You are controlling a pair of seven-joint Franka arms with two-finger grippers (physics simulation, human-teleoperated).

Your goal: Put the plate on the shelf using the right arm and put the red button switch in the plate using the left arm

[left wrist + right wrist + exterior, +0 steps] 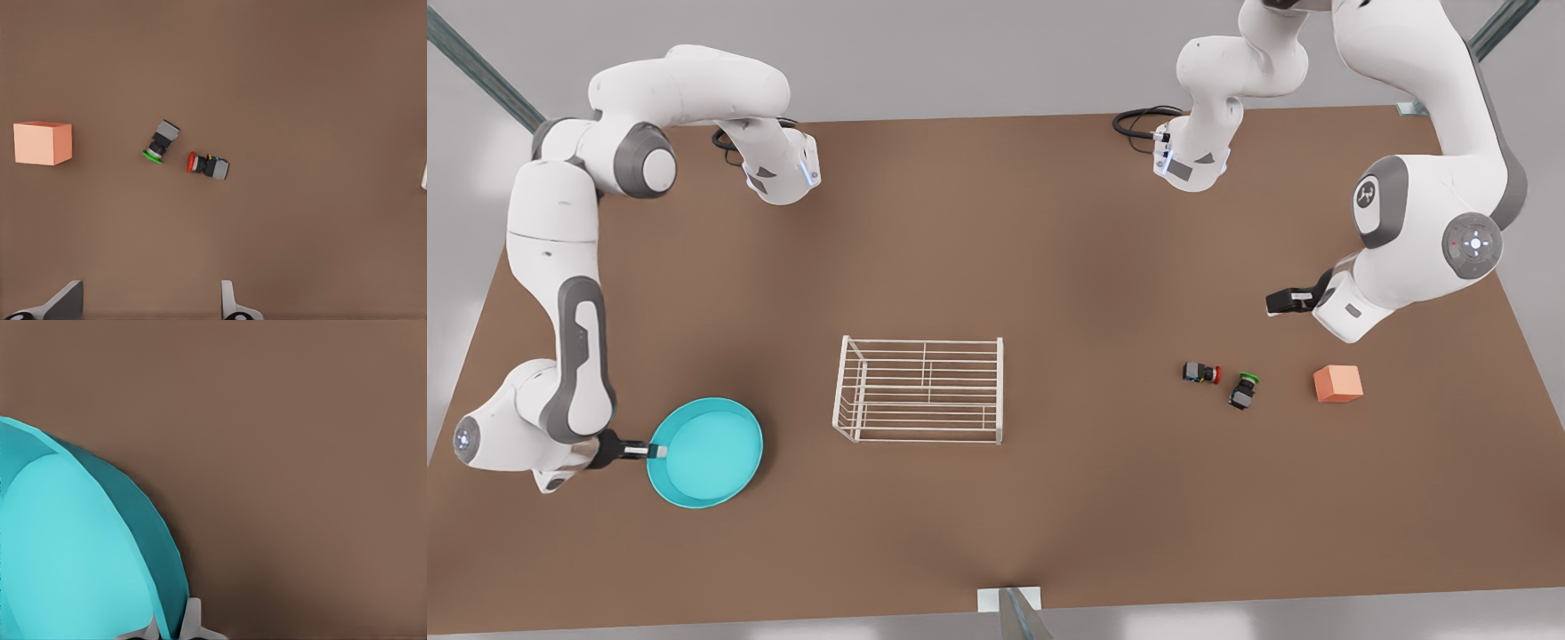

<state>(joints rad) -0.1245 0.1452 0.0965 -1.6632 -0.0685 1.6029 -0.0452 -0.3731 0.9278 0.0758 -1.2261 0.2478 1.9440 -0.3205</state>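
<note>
The turquoise plate [707, 453] is near the table's front corner on the front view's left. My right gripper [654, 452] is shut on the plate's rim, and in the right wrist view the rim of the plate [67, 553] passes between the fingertips [193, 620]. The white wire shelf [920, 388] stands mid-table with nothing on it. The red button switch [1200, 373] lies on its side toward the front view's right. My left gripper [1282, 302] hovers open above and behind it, and the left wrist view shows the switch [208, 165] ahead of the spread fingers [63, 303].
A green-capped switch [1243, 391] [161, 141] lies just beside the red one. An orange cube [1337, 383] [43, 143] sits further to the front view's right. Bare brown table separates the plate from the shelf.
</note>
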